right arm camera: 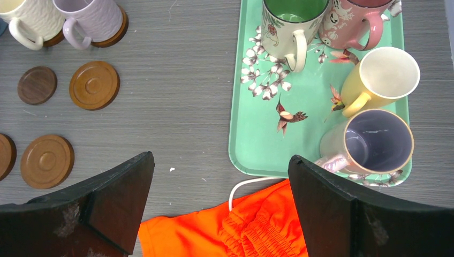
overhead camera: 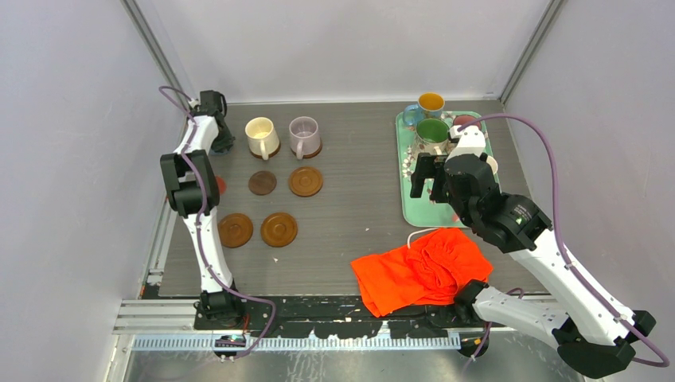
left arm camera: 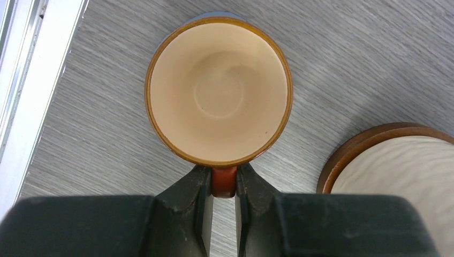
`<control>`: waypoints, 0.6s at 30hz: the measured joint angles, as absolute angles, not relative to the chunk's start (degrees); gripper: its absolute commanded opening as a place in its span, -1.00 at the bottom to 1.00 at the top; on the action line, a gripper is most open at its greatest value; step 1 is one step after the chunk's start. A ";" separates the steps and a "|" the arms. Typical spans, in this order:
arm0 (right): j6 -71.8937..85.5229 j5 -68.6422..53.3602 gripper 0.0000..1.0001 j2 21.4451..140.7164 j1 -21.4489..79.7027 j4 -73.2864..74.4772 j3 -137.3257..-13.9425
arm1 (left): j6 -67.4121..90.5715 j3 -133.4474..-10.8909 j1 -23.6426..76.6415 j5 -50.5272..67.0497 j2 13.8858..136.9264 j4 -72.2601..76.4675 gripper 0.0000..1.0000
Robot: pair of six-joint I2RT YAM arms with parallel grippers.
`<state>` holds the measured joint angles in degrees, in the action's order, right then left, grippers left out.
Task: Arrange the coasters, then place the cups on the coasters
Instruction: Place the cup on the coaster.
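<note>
My left gripper [left arm camera: 224, 174] is shut on the red handle of a tiny orange-rimmed cup [left arm camera: 219, 91] standing on a blue coaster; in the top view the left gripper [overhead camera: 220, 142] hides it. Beside it stand a cream cup [overhead camera: 261, 137] and a lilac cup [overhead camera: 305, 135], each on a brown coaster. Several bare brown coasters [overhead camera: 306, 181] [overhead camera: 278, 229] lie nearer, and a red-orange one [overhead camera: 220, 185] peeks from behind the arm. My right gripper [right arm camera: 220, 158] hangs open over the tray's near edge. Green-inside [right arm camera: 294, 27], pink [right arm camera: 353, 21] and yellow [right arm camera: 383, 75] cups stand on the tray.
The teal floral tray [right arm camera: 251, 155] lies at the right and also holds a gold-rimmed mug [right arm camera: 375, 142] and a blue cup with an orange inside [overhead camera: 430, 103]. An orange cloth [overhead camera: 422, 270] with a white cord lies in front of the tray. Walls close in three sides.
</note>
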<state>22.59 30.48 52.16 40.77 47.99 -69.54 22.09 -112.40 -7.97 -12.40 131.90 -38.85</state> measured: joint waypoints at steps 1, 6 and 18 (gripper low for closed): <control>22.59 30.48 1.00 52.16 40.77 47.99 -69.54 | 22.09 -112.22 -7.99 -12.40 131.90 -38.57 -0.88; 22.59 30.55 1.00 52.16 40.77 47.99 -69.54 | 22.09 -111.55 -8.05 -12.40 131.87 -37.34 -0.69; 22.59 30.61 1.00 52.10 40.77 47.99 -69.54 | 22.11 -109.45 -8.21 -12.34 131.87 -36.62 -0.11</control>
